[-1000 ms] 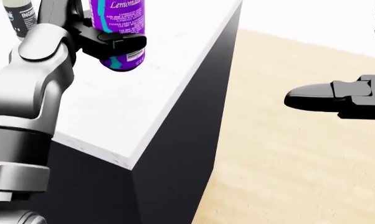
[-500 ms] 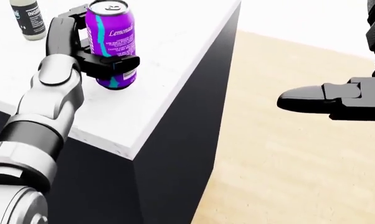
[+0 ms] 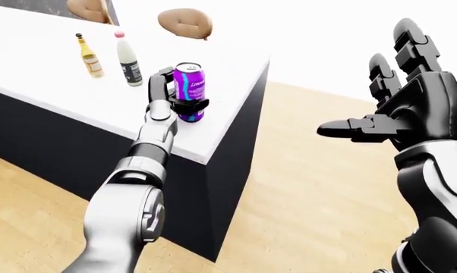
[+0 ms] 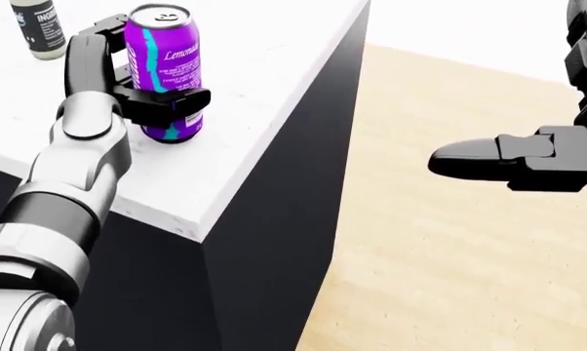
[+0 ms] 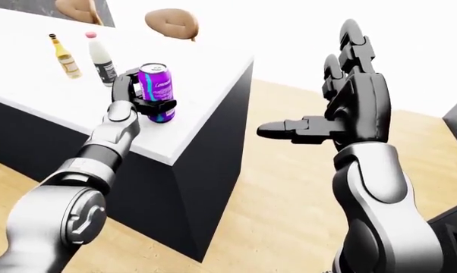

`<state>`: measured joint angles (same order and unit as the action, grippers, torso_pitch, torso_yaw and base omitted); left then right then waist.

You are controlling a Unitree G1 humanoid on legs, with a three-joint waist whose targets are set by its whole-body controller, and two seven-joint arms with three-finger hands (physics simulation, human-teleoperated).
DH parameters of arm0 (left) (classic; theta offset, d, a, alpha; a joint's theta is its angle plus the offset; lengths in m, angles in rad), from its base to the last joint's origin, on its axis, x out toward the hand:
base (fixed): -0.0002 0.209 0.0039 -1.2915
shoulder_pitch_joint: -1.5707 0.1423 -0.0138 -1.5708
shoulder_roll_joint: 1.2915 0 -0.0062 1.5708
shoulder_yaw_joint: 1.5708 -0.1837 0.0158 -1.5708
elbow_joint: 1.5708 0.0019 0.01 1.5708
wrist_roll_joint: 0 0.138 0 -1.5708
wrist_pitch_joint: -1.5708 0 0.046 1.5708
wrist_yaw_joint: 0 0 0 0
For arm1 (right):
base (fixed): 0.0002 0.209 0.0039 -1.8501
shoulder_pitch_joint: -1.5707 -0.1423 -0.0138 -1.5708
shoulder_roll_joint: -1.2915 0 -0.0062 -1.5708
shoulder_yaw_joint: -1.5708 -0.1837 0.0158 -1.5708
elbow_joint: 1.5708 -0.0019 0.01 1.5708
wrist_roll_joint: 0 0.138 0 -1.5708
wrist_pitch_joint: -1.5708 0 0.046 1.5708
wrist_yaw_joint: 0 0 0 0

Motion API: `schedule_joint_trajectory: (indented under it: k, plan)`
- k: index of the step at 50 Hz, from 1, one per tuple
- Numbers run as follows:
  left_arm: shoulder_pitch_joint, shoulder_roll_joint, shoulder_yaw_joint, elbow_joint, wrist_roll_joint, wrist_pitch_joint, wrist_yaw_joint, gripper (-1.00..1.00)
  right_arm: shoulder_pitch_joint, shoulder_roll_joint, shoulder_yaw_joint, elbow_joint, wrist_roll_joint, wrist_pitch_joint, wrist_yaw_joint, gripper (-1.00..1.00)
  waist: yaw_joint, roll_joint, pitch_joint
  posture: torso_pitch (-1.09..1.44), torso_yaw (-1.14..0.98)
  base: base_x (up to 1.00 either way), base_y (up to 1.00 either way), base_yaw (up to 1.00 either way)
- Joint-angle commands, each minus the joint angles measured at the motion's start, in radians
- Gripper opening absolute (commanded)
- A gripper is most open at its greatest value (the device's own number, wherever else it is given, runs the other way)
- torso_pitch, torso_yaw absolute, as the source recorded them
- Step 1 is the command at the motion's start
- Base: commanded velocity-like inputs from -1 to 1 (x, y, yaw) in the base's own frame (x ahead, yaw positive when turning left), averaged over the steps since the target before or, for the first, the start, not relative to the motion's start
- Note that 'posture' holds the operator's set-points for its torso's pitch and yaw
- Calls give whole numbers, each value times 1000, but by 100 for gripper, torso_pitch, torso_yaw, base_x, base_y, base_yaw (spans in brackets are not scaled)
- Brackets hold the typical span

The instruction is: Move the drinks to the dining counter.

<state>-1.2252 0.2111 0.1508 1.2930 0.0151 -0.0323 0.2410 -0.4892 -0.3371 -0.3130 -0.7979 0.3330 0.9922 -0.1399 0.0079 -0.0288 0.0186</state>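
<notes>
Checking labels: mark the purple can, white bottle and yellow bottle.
purple can [image 4: 166,69], head view, on the label's middle.
white bottle [image 3: 128,61], left-eye view, on its body.
yellow bottle [image 3: 91,61], left-eye view, on its body.

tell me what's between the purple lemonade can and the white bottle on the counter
Nothing stands between the purple lemonade can and the white bottle; only bare white counter and the left hand fingers, in the left-eye view.

We see two tan stools [image 3: 184,21] beyond counter's top edge; pale wood floor [image 3: 304,187] at right.
</notes>
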Motion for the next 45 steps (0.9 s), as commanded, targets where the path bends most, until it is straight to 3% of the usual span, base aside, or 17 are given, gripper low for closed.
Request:
schedule_joint_trajectory:
  k: [1,3,4,17,19,20,33,45]
  plan:
    - [-38,14,-3,-33,13,-20,7,-62,-22,-10,-8,-19,-7,-33,1,100,1,-2,-24,0,0,0,0,0]
    - [-38,15,-2,-33,14,-21,7,-53,-21,-9,-7,-18,-10,-34,2,100,1,-1,-24,0,0,0,0,0]
    - [-37,15,-3,-33,15,-23,7,-40,-21,-8,-7,-20,-10,-32,3,100,1,-1,-25,0,0,0,0,0]
    - [-40,18,-7,-38,31,-30,2,15,-31,-5,-9,-34,-10,-11,1,100,2,-1,-25,0,0,0,0,0]
    - [-42,18,-8,-39,33,-31,3,40,-31,-5,-8,-35,-10,-10,2,100,1,-1,-25,0,0,0,0,0]
    - [-43,18,-9,-40,33,-30,2,44,-31,-4,-8,-34,-11,-11,1,100,1,-1,-26,0,0,0,0,0]
    - [-58,27,-15,-62,41,-21,-1,64,-39,-9,-14,-29,-9,-10,3,100,1,-1,-26,0,0,0,0,0]
    - [-15,59,-19,-212,11,34,-19,65,-43,-17,-25,-38,8,2,-6,100,0,2,-23,0,0,0,0,0]
